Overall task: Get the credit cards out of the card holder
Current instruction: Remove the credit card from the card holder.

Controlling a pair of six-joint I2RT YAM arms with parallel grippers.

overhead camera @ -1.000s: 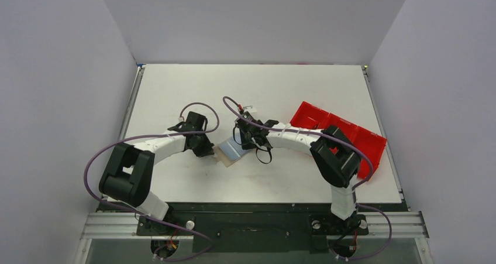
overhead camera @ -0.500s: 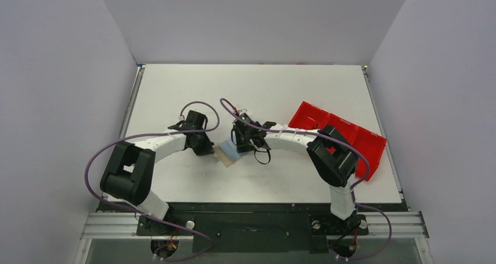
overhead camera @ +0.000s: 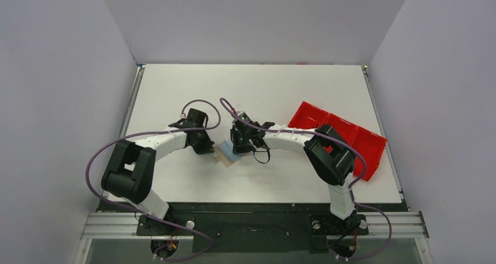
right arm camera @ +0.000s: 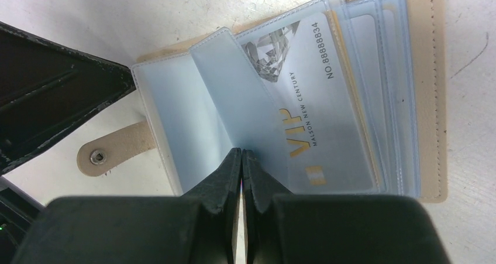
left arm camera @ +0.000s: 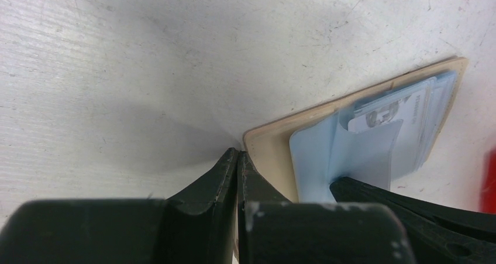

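Shifted leftward across the table over the past second, the right gripper (right arm camera: pixel 241 154) now stands over the card holder (right arm camera: pixel 430 100), its jaws pressed together with the tips down on the pale blue plastic sleeves (right arm camera: pixel 175 117); whether a sleeve leaf is nipped between them cannot be told. The tan holder lies open and flat near the middle of the table (overhead camera: pixel 263 88), somewhat toward the near side, and has stayed in place as the gripper moved. The credit cards (right arm camera: pixel 316 117) sit inside the fanned sleeves, the topmost a pale grey card printed with "VIP", and the sleeve edges step outward toward the holder's stitched tan border. A snap tab (right arm camera: pixel 111 153) sticks out from the opposite edge, just beside the left gripper (left arm camera: pixel 237 158). That gripper's jaws are also pressed together, and its tips meet the table right at the holder's near tan corner, so the holder lies between the two tools with little gap on either side. Beyond this pair, white tabletop runs to the far edge and to the left edge. A red tray (overhead camera: pixel 351 136) lies well apart to the right, angled toward the table's right edge, with the right arm's elbow above it.
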